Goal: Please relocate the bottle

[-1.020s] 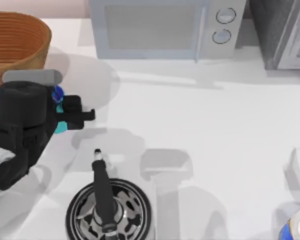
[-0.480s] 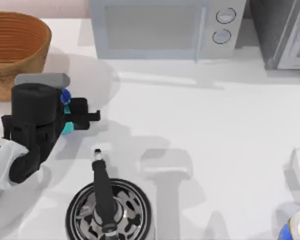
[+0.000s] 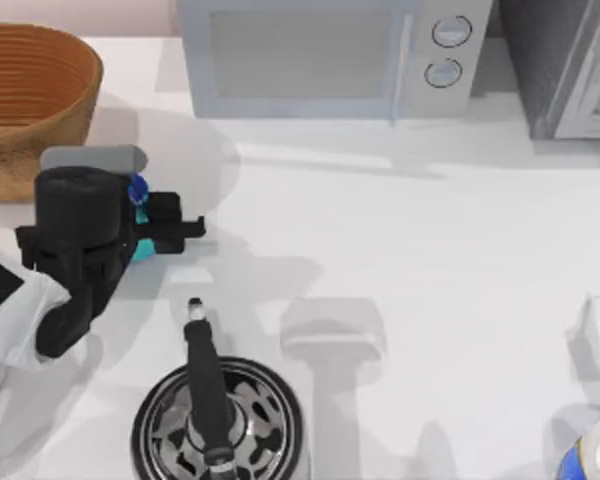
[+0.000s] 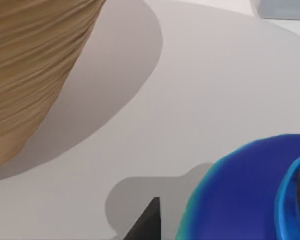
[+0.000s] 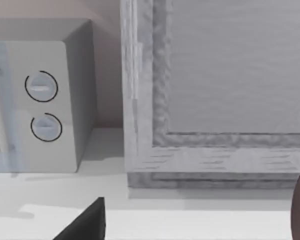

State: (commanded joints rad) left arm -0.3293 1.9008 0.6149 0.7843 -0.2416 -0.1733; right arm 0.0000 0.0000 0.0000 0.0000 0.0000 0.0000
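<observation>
**A:** So where's the bottle [image 3: 140,222] sitting right now?

**B:** Far left of the table [image 3: 400,260], just in front of the woven basket [image 3: 30,90]. It's tucked between the fingers of the left gripper [image 3: 158,228], mostly hidden under the wrist. The fingers look closed onto it, with turquoise body and blue shoulder peeking out. The left wrist view has the glossy blue shoulder [image 4: 240,195] right up close, so I'd say it's held.

**A:** Which way does it point?

**B:** Long axis looks roughly vertical, across the fingers. Smooth, squat plastic, so it could slip.

**A:** Anything nearby?

**B:** A pan [image 3: 218,420] with a black handle in front, the microwave [image 3: 330,55] at the back. The right arm is parked off right.
</observation>
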